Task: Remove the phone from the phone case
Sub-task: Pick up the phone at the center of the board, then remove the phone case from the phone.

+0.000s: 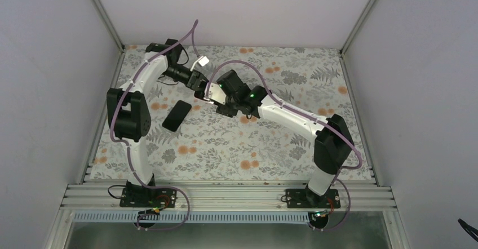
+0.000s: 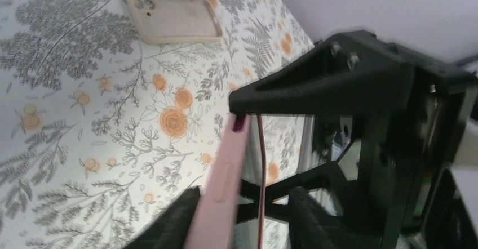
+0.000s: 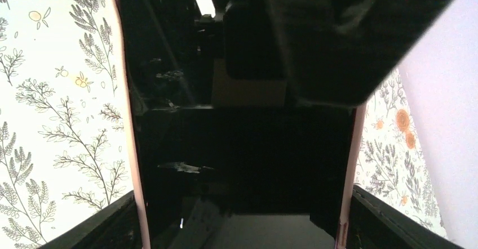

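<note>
A pink phone case [image 2: 222,187] is held in the air between both grippers over the far middle of the table [image 1: 282,147]. In the right wrist view its pink edges [image 3: 131,119] frame a glossy black phone face [image 3: 242,147]. My right gripper [image 3: 242,195] is shut across the case's width, one finger on each pink edge; it also shows in the top view [image 1: 214,98]. My left gripper [image 2: 243,191] straddles the case edge-on. The case leans on one finger [image 2: 175,221]; the other finger [image 2: 307,221] stands apart. It meets the right gripper in the top view [image 1: 197,84].
A separate black phone [image 1: 177,115] lies flat on the floral cloth left of the grippers. A beige empty case [image 2: 175,15] lies on the cloth in the left wrist view. Grey walls enclose the table on three sides.
</note>
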`<state>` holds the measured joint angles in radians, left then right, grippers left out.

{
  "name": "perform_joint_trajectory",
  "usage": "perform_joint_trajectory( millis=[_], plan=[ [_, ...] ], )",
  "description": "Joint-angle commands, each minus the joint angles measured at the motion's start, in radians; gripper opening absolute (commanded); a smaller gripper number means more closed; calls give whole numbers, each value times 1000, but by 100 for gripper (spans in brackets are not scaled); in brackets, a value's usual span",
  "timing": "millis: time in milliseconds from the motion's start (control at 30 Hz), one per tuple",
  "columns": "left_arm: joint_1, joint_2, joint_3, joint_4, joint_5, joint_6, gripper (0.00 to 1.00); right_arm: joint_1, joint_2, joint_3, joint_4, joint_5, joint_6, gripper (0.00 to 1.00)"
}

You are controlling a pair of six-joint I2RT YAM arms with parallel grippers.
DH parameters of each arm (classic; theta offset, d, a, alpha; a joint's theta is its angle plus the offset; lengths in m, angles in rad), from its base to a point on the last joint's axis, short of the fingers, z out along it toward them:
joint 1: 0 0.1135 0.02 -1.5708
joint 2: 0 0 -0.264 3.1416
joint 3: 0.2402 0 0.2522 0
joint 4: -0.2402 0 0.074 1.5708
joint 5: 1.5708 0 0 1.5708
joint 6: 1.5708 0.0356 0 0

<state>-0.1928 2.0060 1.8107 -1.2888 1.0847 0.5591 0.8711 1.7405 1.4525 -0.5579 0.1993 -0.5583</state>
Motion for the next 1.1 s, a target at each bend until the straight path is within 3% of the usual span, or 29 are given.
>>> perform_joint_trajectory(
  millis=[0, 67, 233, 367, 400, 567, 767, 967, 1067],
  plan=[
    [-1, 27, 32, -60, 94, 66, 31, 12, -27, 9, 72, 24, -7, 66],
    [-2, 30, 27, -67, 100, 73, 20, 12, -32, -1, 86, 39, -6, 66],
    [-2, 26, 7, -69, 104, 79, 6, 12, -44, -15, 96, 60, -8, 66],
    [-2, 13, 2, -68, 118, 93, 2, 11, -64, -34, 82, 46, -13, 98],
    [-2, 7, 1, -68, 121, 99, 2, 8, -69, -40, 72, 31, -14, 100],
    [-10, -53, -31, -69, 76, 171, 2, -61, -117, -12, -121, -203, -30, 100],
    [-70, -161, -84, -67, -118, 264, 2, -183, -121, 27, -343, -491, -115, 100],
    [-184, -303, -118, -62, -331, 318, 2, -239, -58, 86, -482, -593, -185, 100],
    [-228, -368, -127, -48, -373, 313, 2, -244, 1, 131, -525, -616, -196, 100]
  ],
)
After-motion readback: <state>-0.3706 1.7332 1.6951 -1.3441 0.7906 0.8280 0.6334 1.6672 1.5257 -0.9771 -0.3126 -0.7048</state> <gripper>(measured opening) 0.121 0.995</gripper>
